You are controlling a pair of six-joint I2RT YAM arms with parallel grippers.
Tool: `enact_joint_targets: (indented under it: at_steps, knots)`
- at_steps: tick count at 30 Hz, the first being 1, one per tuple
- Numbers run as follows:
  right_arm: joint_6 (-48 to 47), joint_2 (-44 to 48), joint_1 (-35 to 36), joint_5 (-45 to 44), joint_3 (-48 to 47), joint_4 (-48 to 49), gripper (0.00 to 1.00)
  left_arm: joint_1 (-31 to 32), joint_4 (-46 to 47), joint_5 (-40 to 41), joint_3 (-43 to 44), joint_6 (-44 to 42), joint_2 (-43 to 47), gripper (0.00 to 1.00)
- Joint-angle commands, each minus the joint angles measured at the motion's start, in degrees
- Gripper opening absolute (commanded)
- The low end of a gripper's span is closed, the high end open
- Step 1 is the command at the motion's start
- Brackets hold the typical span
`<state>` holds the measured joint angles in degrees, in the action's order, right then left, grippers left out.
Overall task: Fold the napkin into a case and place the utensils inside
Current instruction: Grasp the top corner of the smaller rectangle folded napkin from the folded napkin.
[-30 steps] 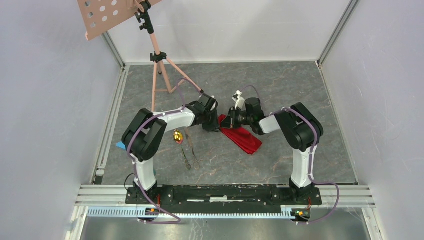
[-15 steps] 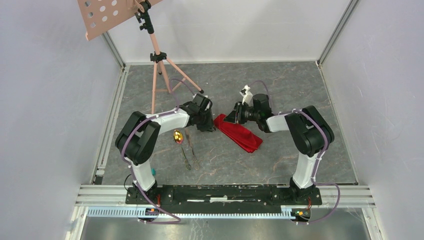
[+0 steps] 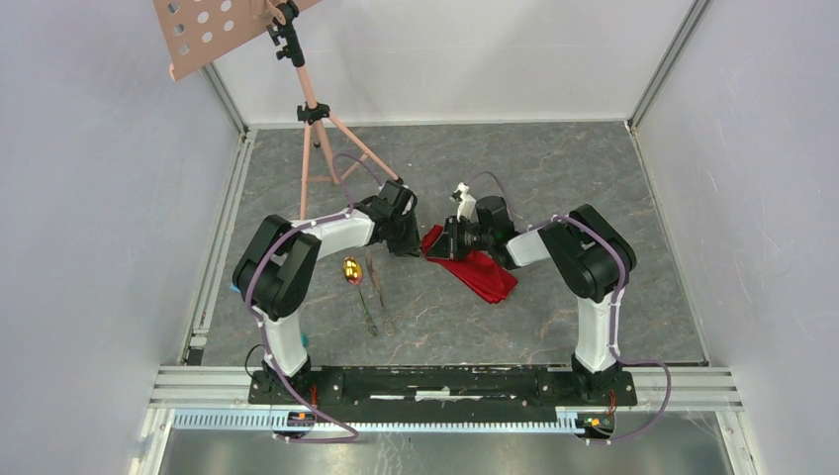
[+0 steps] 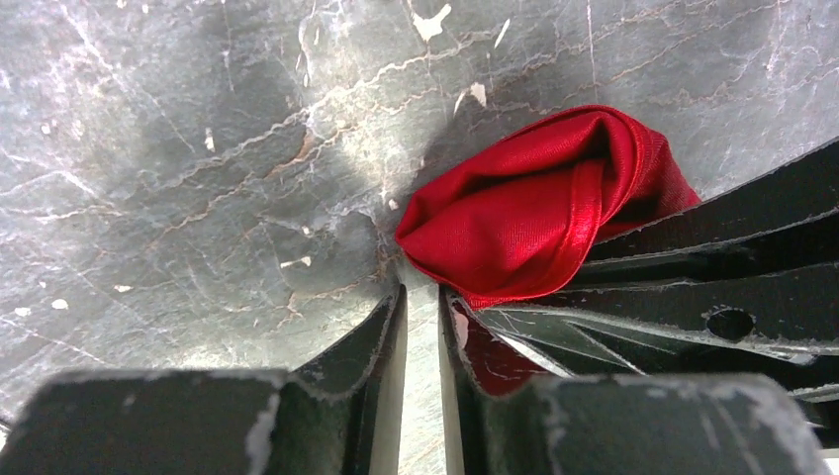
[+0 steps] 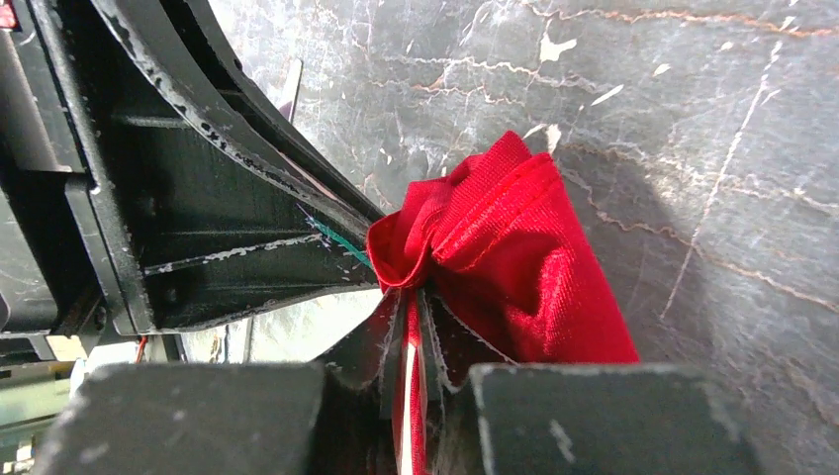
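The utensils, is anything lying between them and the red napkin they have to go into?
Nothing lies on the table between the utensils and the napkin. The left fingers stand at the napkin's end nearest them, and the right fingers pinch the bunched cloth there; no pouch opening shows.

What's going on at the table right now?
The right pincer is shut on the far end of the red napkin, which lies folded into a narrow strip on the table. The left pincer sits at that same end, its jaws slightly apart with nothing visible between them. The gold spoon and the dark utensils lie on the table beside the cloth, not yet inside.
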<state>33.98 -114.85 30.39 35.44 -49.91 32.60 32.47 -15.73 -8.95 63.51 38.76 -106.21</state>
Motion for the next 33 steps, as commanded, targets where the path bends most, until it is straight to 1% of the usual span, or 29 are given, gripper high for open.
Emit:
enact_joint_targets:
  at_steps: [1, 4, 7, 10, 12, 14, 15, 16, 19, 27, 29, 33]
  knots:
    - [1.2, -0.6, -0.3, -0.4, 0.1, 2.9, 0.12, 0.7, 1.4, -0.6, 1.9, 0.3, -0.6, 0.25]
    - [0.6, 4.2, -2.1, 0.3, 1.5, 1.8, 0.14, 0.5, 0.8, 0.6, 0.7, -0.6, 0.9, 0.24]
    - [-0.6, 8.1, -4.3, 0.8, 2.4, -0.4, 0.21, 0.4, 0.2, 0.9, -0.2, -1.1, 2.4, 0.24]
    - [-1.5, 9.9, -6.0, 0.5, 3.0, -1.4, 0.26, 0.4, 0.4, -0.2, -1.2, -0.9, 3.6, 0.25]
    - [-2.0, 9.5, -6.5, 0.3, 2.5, -2.2, 0.26, 0.4, 0.7, -1.2, -1.5, -0.5, 3.8, 0.25]
    - [-2.0, 8.6, -6.5, 0.4, 1.9, -2.1, 0.25, 0.4, 1.2, -2.3, -1.4, -0.2, 3.7, 0.25]
    - [-1.5, 8.3, -6.5, 0.3, 1.9, -1.5, 0.22, 0.4, 1.3, -2.7, -1.1, -0.2, 3.6, 0.25]
    - [-1.2, 7.7, -6.6, 0.3, 1.9, -0.9, 0.17, 0.5, 1.4, -2.9, -0.8, -0.1, 3.5, 0.25]
    - [-0.9, 6.0, -6.4, -0.3, 0.9, -0.7, 0.09, 0.5, 1.5, -4.0, 0.6, 0.1, 2.3, 0.24]
    - [2.3, -0.8, -3.2, -0.1, -2.6, 2.8, 0.07, 1.1, 1.7, -5.0, 5.9, 1.3, -1.4, 0.22]
    - [3.8, -1.2, -2.7, 0.2, -2.5, 4.8, 0.07, 1.3, 1.5, -4.7, 6.7, 1.1, -1.9, 0.22]
    - [2.1, 0.6, -3.3, -0.2, -1.6, 3.0, 0.09, 1.3, -0.2, -3.8, 7.2, 0.0, -1.8, 0.21]
